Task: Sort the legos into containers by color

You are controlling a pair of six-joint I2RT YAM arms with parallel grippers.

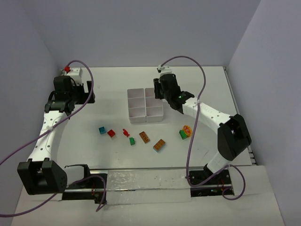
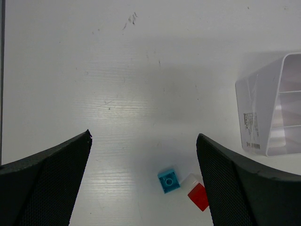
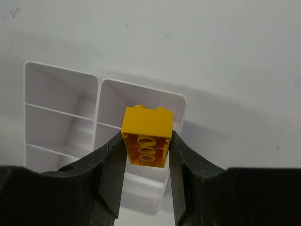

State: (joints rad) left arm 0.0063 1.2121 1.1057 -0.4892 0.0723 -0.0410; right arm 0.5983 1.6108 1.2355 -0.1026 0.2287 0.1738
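Right gripper [image 3: 146, 157] was closed on a yellow lego [image 3: 147, 123], pinched between both pads over the white tray [image 3: 61, 70]. Left gripper [image 2: 143, 136] stood wide open and empty, with a teal lego [image 2: 168, 181] on the table [image 2: 141, 70] below, between its fingers.

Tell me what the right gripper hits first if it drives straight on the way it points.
Likely the white tray: the right gripper, shut on a yellow brick, aims into a compartment; depth is unclear.

left arm [image 1: 47, 128] bent — left fingers [image 2: 47, 183] wide | right arm [image 1: 211, 113] outstretched — right fingers [image 3: 110, 174] clamped
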